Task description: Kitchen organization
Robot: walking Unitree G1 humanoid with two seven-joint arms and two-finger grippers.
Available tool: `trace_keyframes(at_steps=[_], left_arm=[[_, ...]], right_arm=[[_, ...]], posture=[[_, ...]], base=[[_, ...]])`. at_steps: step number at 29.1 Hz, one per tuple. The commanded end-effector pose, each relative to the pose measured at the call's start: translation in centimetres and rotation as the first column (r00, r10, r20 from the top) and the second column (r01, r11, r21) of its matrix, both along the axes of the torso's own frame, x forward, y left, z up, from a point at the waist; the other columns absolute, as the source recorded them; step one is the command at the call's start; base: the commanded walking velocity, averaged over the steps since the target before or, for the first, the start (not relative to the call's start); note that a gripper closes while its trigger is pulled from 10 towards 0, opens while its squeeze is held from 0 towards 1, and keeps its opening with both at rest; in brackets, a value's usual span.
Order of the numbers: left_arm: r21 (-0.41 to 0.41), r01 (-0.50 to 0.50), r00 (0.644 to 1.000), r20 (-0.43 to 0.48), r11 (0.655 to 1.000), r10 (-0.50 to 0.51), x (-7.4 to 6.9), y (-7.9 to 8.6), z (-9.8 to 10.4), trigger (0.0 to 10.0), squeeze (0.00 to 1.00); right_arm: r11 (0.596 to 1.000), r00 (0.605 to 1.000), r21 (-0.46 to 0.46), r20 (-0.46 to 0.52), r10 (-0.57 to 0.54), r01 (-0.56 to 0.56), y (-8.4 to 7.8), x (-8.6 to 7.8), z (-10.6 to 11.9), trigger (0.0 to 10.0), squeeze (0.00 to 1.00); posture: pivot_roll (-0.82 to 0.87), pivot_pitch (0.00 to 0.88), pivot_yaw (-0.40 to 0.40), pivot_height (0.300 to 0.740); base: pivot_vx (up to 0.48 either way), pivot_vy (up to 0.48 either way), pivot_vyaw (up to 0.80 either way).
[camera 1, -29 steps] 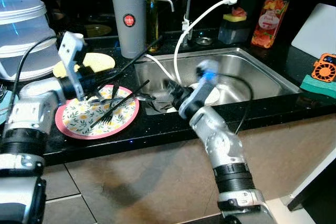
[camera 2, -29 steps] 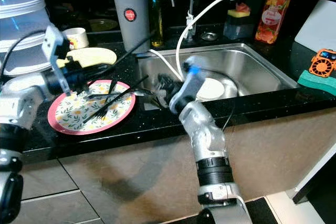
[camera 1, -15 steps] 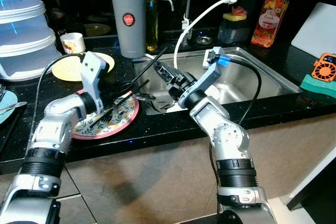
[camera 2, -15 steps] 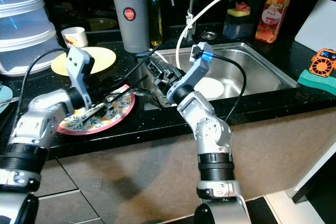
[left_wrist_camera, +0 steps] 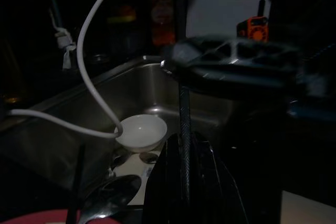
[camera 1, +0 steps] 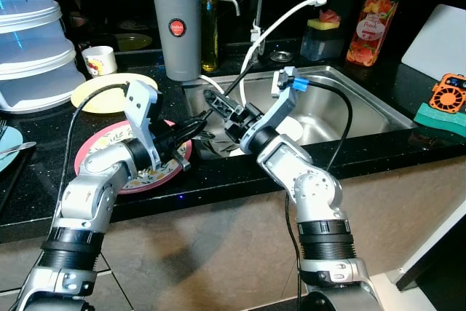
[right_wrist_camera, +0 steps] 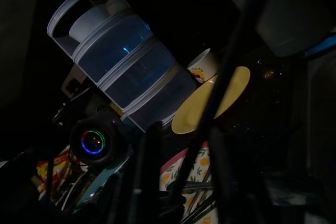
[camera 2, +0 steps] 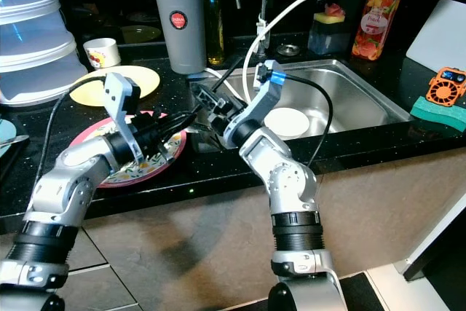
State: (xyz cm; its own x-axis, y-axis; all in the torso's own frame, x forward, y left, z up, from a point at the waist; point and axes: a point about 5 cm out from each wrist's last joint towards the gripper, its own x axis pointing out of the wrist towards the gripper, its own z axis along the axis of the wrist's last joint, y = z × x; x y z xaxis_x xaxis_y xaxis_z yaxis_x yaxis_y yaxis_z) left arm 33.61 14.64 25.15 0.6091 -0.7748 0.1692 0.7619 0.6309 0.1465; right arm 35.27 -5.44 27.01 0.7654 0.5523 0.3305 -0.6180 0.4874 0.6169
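**Both grippers meet at the sink's left rim**

Fingers of the left gripper point(camera 2: 191, 116) are pinched together on a thin dark utensil point(left_wrist_camera: 184, 129), just past the floral plate point(camera 2: 98, 136) at the counter's front edge. Right gripper point(camera 2: 206, 98) hovers beside it over the sink point(camera 2: 364, 92); whether its fingers are apart I cannot tell. Behind, a yellow plate point(camera 2: 91, 85) and grey jug point(camera 2: 178, 23) stand.
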Motion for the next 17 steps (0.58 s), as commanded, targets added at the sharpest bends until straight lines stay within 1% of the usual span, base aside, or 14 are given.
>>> trace_keyframes(at_steps=[1, 5, 13, 14, 15, 16, 17], left_arm=[[0.01, 0.009, 1.0, -0.023, 1.0, -0.009, -0.33, 0.24, -0.36, 0.0, 0.0], [0.015, 0.016, 0.999, -0.036, 1.0, -0.015, -0.64, 0.3, -0.47, 0.0, 0.0], [0.03, 0.035, 0.998, -0.054, 0.999, -0.034, -0.98, 0.08, -0.68, 0.0, 0.0], [0.045, 0.027, 0.998, -0.052, 0.999, -0.025, -1.01, 0.02, -0.79, 0.0, 0.0], [0.065, -0.003, 0.999, -0.038, 0.998, 0.006, -0.8, 0.06, -0.87, 4.9, 0.54], [0.078, -0.025, 0.999, -0.028, 0.997, 0.027, -0.64, 0.09, -0.91, 4.9, 0.54], [0.078, -0.025, 0.999, -0.028, 0.997, 0.027, -0.64, 0.09, -0.91, 4.9, 0.54]], right_arm=[[0.997, 0.998, 0.059, -0.023, 0.06, -0.058, 1.93, -0.44, 0.0, 0.0, 0.0], [0.997, 0.999, 0.067, -0.017, 0.038, -0.037, 1.57, -0.16, 0.08, 0.0, 0.0], [0.997, 0.999, 0.075, -0.019, 0.034, -0.033, 1.35, -0.06, 0.13, 0.0, 0.0], [0.996, 0.999, 0.079, -0.019, 0.031, -0.029, 1.29, -0.03, 0.12, 0.0, 0.0], [0.996, 1.0, 0.085, -0.02, 0.023, -0.021, 1.17, 0.03, 0.15, 0.0, 0.0], [0.996, 1.0, 0.089, -0.021, 0.018, -0.016, 1.08, 0.06, 0.17, 0.0, 0.0], [0.996, 1.0, 0.089, -0.021, 0.018, -0.016, 1.08, 0.06, 0.17, 0.0, 0.0]], posture=[[0.03, 0.02, 0.004, 0.74], [0.04, 0.007, -0.001, 0.74], [0.04, 0.0, 0.0, 0.74], [0.03, 0.0, 0.001, 0.74], [0.04, 0.0, -0.001, 0.74], [0.04, 0.0, -0.001, 0.74], [0.04, 0.0, -0.001, 0.74]], base=[[0.0, 0.0, 0.0], [0.0, 0.0, 0.0], [0.0, 0.0, 0.0], [0.0, 0.0, 0.0], [0.0, 0.0, 0.0], [0.0, 0.0, 0.0], [0.0, 0.0, 0.0]])
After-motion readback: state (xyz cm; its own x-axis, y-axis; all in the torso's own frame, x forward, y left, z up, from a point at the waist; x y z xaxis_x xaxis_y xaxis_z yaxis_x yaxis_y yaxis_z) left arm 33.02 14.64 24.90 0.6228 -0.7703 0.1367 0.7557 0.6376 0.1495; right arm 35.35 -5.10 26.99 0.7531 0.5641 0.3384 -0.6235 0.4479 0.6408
